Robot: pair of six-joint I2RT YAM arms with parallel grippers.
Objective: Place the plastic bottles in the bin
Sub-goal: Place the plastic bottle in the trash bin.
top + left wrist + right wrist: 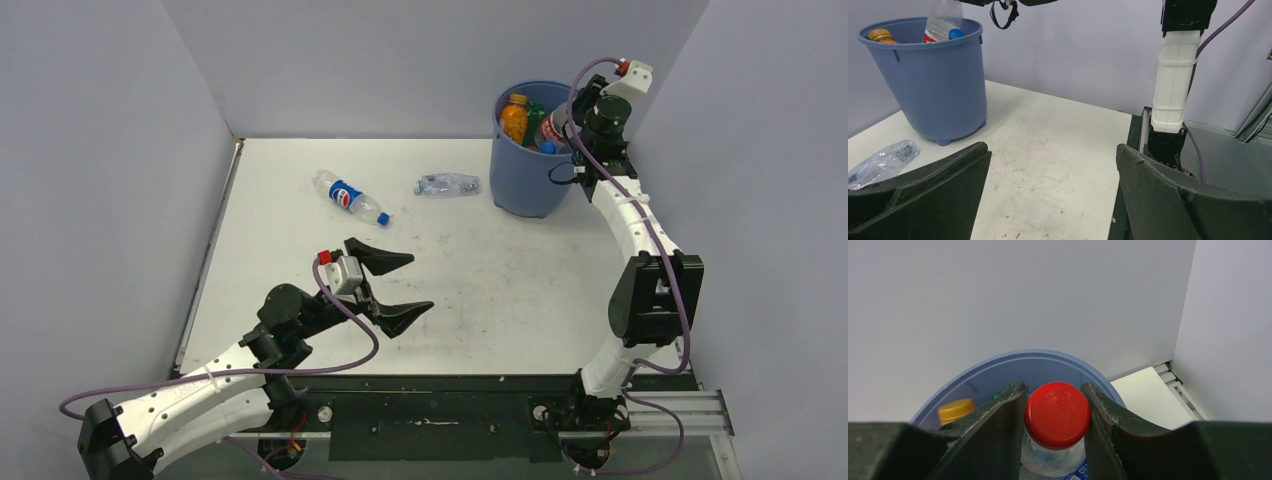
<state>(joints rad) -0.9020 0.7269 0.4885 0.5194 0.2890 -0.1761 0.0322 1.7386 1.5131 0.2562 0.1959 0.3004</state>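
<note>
The blue bin (525, 185) stands at the back right of the table. My right gripper (562, 128) hangs over it, shut on a clear red-capped bottle (1058, 415) whose body reaches down into the bin (998, 366). An orange juice bottle (514, 118) and a green one (536, 120) lie inside. On the table lie a blue-labelled bottle (350, 197) and a crushed clear bottle (448, 185). My left gripper (420, 282) is open and empty over the table's near middle, well short of both.
Grey walls close in the table on the left, back and right. The right arm (1173, 85) rises from the near right edge. In the left wrist view the bin (933, 90) is ahead on the left, with the crushed bottle (883, 162) beside my left finger.
</note>
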